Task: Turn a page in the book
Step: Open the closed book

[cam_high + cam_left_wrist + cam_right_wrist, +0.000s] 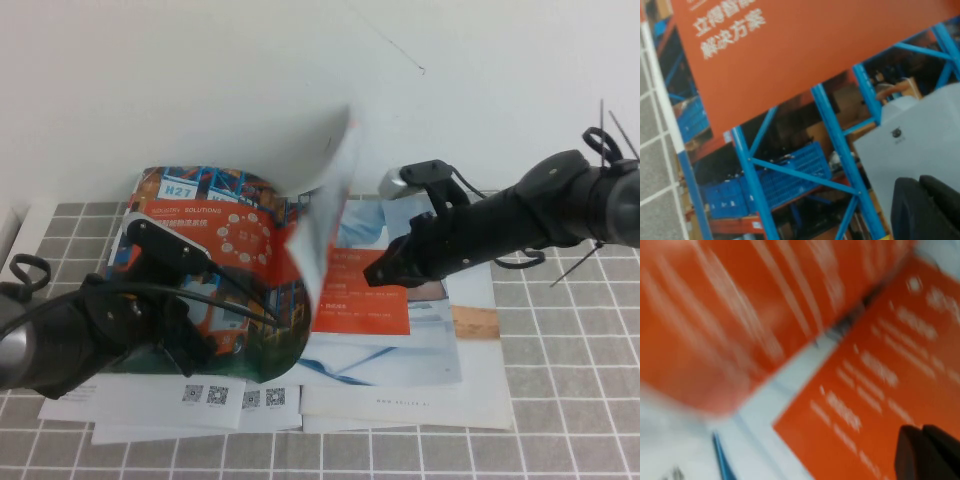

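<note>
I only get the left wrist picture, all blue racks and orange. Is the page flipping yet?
Observer: Yes. In the high view the page stands curled up above the middle of the book.
Child: Which arm is near it?
Observer: The right gripper sits over the right-hand sheet, beside the raised page. It is not gripping.
Child: And my arm?
Observer: The left gripper rests low over the forklift picture on the left sheet.
</note>
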Controlling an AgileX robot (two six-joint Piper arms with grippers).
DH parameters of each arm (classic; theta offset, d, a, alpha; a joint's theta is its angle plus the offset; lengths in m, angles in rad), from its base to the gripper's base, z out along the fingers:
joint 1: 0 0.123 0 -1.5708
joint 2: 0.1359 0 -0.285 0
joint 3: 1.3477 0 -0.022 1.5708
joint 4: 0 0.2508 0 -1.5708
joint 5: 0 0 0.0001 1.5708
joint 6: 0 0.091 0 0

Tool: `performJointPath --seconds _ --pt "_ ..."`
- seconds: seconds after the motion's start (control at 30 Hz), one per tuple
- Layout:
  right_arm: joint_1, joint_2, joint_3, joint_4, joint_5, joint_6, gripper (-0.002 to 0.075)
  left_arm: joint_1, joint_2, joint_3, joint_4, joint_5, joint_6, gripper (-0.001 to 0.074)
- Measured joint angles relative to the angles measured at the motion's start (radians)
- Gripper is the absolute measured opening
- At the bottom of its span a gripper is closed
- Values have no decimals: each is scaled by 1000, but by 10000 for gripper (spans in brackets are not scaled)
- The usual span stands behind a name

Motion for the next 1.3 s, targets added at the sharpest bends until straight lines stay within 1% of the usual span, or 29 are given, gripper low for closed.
performJointPath --seconds 0.13,0.27,0.63,0.77,1.0,1.13,1.3 --pt "49 77 -104 31 -5 -6 -3 -4 -4 0 0 26 0 -2" --pt "84 144 -210 60 20 -6 -3 -8 -64 0 0 46 0 -2" --pt "158 171 -343 84 35 -4 -3 -8 -454 0 6 13 4 -2" --pt "204 213 -377 96 24 -4 -3 -8 -537 0 12 9 27 -2" --pt "279 296 -436 100 44 16 -3 -8 -543 0 14 50 45 -2" --pt "288 319 -443 62 58 85 -3 -8 -502 0 17 69 45 -2" --pt "288 322 -452 -5 91 136 -3 -8 -393 0 15 72 45 -2"
